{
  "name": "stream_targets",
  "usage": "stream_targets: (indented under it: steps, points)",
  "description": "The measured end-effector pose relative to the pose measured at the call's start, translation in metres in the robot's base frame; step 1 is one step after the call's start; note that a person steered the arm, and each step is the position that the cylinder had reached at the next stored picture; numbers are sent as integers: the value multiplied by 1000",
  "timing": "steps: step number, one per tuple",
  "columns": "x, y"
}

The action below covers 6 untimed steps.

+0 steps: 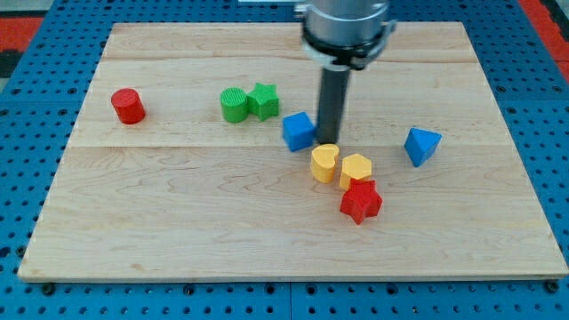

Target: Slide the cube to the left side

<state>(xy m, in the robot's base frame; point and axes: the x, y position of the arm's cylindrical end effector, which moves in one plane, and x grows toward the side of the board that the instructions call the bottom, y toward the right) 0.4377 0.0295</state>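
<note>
Camera view: 1 blue cube [299, 132], likely light, rigid, slick on wood; my tip [330, 140], bare rod holding nothing, sits just right of it—push that face.

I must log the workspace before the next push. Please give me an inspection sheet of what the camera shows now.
Surface: wooden board, flat.
Job's things: blue cube, near centre.
Clutter: red cylinder; green cylinder touching green star; yellow heart, yellow hexagon, red star clustered; blue triangular block.
Grippers: none; my tip just right of the cube.
Cables: nothing seen.
Surroundings: blue perforated table.
</note>
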Motion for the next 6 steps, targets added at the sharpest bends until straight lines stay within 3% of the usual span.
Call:
stream_targets:
  steps: [1, 2, 4, 5, 6]
  points:
    - [-7, -44]
    - [-36, -14]
    - [11, -90]
    - [13, -156]
    - [13, -129]
